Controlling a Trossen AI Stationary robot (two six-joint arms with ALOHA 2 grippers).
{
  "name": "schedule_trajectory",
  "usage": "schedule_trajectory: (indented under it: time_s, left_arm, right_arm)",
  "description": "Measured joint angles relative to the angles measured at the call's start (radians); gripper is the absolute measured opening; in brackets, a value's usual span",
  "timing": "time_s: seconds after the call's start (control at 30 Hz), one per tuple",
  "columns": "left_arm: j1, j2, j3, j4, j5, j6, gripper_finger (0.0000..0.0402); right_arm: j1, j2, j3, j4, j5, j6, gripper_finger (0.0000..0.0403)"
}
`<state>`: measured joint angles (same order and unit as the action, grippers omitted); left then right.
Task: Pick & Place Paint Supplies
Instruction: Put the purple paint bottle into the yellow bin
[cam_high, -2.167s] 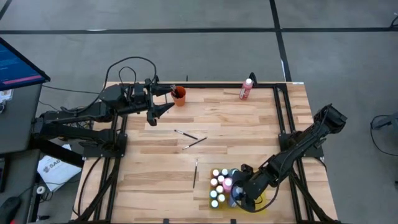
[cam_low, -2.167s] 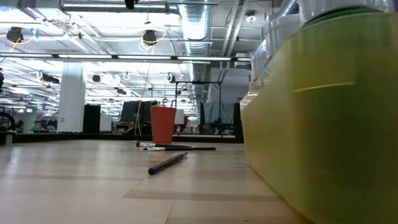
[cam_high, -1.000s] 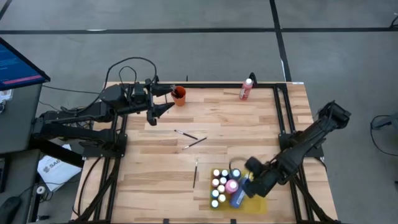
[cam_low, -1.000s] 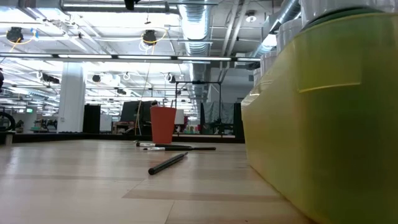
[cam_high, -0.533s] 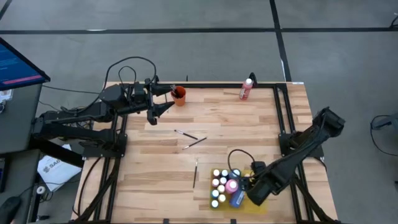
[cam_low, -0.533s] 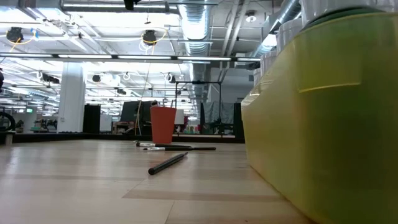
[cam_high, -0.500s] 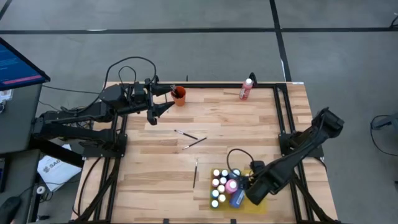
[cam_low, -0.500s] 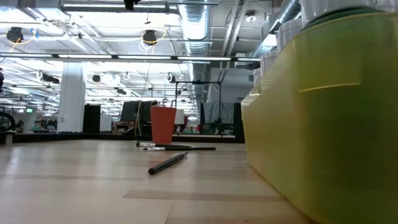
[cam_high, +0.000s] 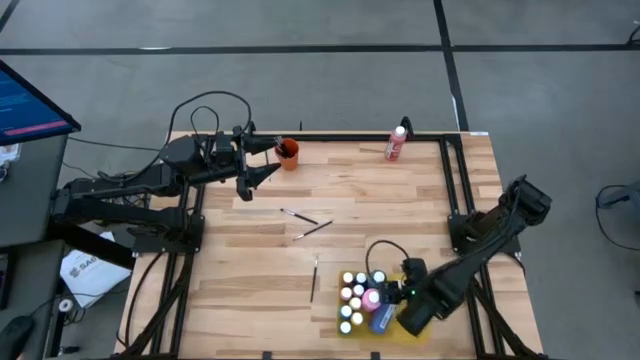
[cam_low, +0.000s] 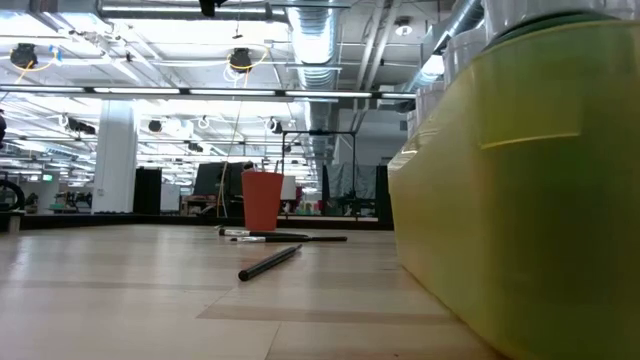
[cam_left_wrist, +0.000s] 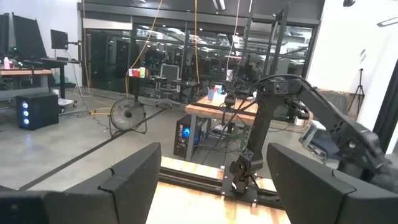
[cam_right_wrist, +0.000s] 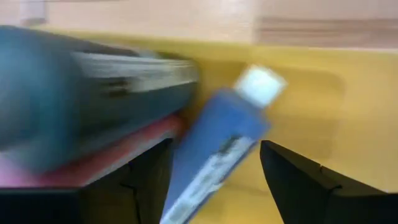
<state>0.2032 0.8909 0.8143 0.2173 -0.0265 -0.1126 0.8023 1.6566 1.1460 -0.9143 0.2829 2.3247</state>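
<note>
Blue white-capped paint bottle (cam_right_wrist: 217, 146) lying tilted on flat yellow tray (cam_right_wrist: 311, 99), cap pointing away from right end effector (cam_right_wrist: 211, 180), its fingers apart around it, not gripping, left end effector (cam_high: 262, 160) wide open near orange cup (cam_high: 288, 153)

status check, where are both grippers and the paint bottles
Right gripper open over yellow tray, blue bottle lying between jaws. Left gripper open, parked by orange cup. Pink bottle, three brushes outstanding.

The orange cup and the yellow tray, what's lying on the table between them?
Three thin paintbrushes lie between the orange cup and yellow tray, in the high view.
</note>
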Motion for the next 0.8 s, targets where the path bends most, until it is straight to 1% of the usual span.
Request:
schedule_trajectory:
  time_s: [0.03, 0.07, 0.17, 0.3, 0.4, 0.57, 0.67, 0.77, 0.8]
  left_arm:
    - [0.0, 0.0, 0.0, 0.0, 0.0, 0.0, 0.0286]
    - [0.0, -0.001, 0.0, 0.0, 0.0, 0.0, 0.0286]
    - [0.0, -0.002, 0.0, 0.001, 0.0, -0.005, 0.0286]
    - [0.0, 0.007, 0.0, -0.001, 0.0, -0.006, 0.0286]
    - [0.0, 0.007, 0.0, 0.001, 0.0, -0.027, 0.0286]
    - [0.0, 0.007, 0.0, 0.0, 0.0, -0.027, 0.0286]
    - [0.0, 0.006, 0.0, 0.0, 0.0, -0.027, 0.0286]
    - [0.0, 0.006, 0.0, -0.001, 0.0, -0.031, 0.0286]
    - [0.0, 0.006, 0.0, 0.0, 0.0, -0.034, 0.0286]
  right_arm:
    - [0.009, -0.001, 0.012, 0.005, 0.037, -0.002, 0.0232]
    - [0.013, -0.004, 0.023, -0.003, 0.048, -0.004, 0.0227]
    - [0.022, -0.015, 0.048, -0.081, 0.058, -0.028, 0.0212]
    - [0.053, -0.015, 0.052, -0.091, 0.06, -0.05, 0.0202]
    - [0.072, -0.008, 0.052, -0.036, 0.058, -0.052, 0.0203]
    - [0.091, 0.012, 0.039, 0.003, 0.058, -0.05, 0.0214]
    - [0.09, 0.049, 0.032, 0.01, 0.058, -0.055, 0.022]
    - [0.103, 0.109, 0.034, 0.018, 0.081, -0.056, 0.0225]
    - [0.109, 0.124, 0.033, 0.017, 0.062, -0.055, 0.0225]
